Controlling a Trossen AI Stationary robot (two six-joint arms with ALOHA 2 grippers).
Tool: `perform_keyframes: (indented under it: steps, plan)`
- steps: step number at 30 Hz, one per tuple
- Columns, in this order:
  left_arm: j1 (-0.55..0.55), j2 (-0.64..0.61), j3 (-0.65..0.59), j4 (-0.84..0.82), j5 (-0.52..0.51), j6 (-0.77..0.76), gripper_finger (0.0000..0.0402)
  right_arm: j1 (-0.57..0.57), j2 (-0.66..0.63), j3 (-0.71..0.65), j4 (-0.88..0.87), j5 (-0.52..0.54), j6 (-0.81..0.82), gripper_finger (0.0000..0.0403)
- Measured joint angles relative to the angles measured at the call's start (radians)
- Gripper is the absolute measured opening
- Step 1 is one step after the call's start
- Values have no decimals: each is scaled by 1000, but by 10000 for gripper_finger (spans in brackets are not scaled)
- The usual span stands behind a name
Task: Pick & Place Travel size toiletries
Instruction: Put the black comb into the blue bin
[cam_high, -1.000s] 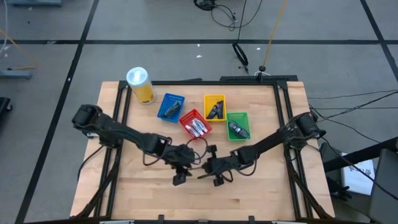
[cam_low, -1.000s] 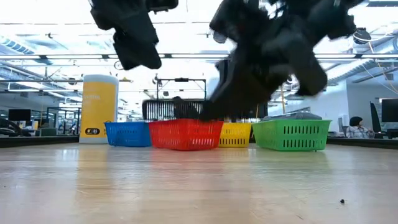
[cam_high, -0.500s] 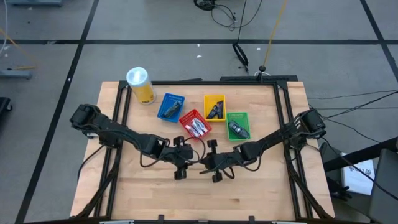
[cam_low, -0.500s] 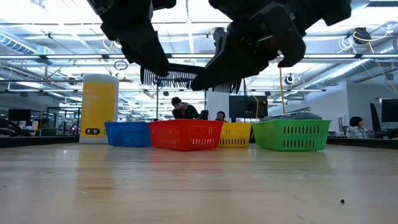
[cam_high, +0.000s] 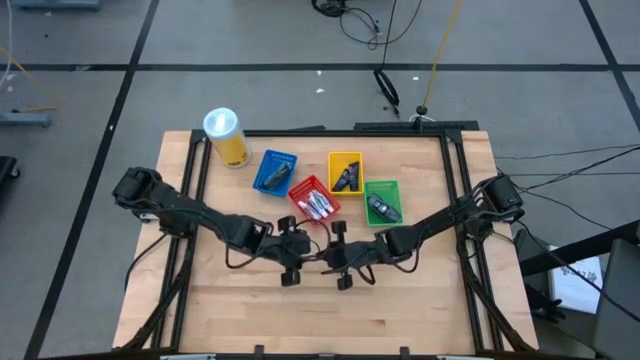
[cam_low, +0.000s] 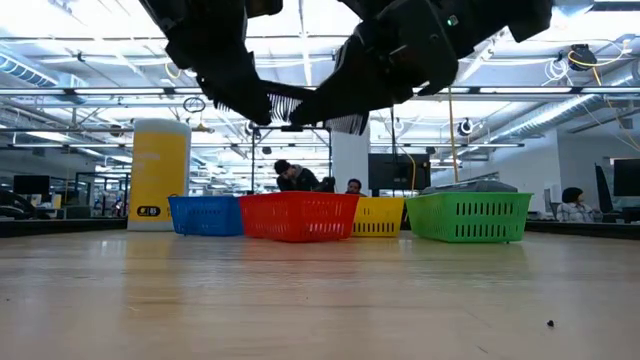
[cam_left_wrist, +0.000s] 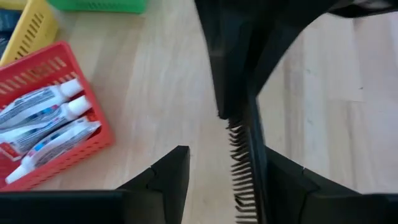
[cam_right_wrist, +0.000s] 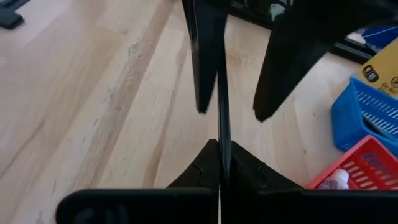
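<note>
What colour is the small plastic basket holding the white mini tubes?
Red: the small plastic basket holding the white mini tubes shows best in the left wrist view.

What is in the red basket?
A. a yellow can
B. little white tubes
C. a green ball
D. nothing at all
B: the left wrist view shows several small white tubes lying side by side inside the red basket, and the high view shows pale tubes there too.
</note>
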Motion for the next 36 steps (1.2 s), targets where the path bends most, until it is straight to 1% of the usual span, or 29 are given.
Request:
perform_keyframes:
  steps: [1,3,5,8,9,12,15,19,23,26,27,31,34,36]
  plan:
    - [3,0,0,-6,-1,3,164,2,0,0,6,1,-3,1]
    - [12,0,0,-16,-3,4,140,1,0,0,8,5,-6,0]
    - [19,0,0,-22,-3,2,100,-1,0,0,8,10,-6,0]
    - [25,0,0,-20,-2,11,26,-1,0,0,9,17,-8,0]
    - [25,0,0,-18,-2,14,15,-1,0,0,9,17,-8,0]
    - [23,0,0,-6,-8,36,6,-1,0,0,7,13,-9,3]
    - [23,-3,0,0,-26,36,3,0,-2,1,-13,8,3,30]
    - [24,-43,0,-71,-98,17,2,-1,-2,5,-45,23,16,100]
    - [22,-109,0,-145,-139,10,1,3,-2,5,-56,54,42,171]
    - [18,-160,0,-196,-180,0,1,7,-8,4,-72,52,45,210]
    - [19,-179,0,-223,-232,-14,0,9,-14,1,-83,34,45,221]
    - [31,-250,0,-357,-361,-93,0,15,-30,0,-78,24,88,248]
    - [45,-282,0,-482,-432,-213,0,15,-52,1,-79,44,96,256]
    - [69,-288,1,-547,-491,-330,0,17,-68,2,-94,46,105,257]
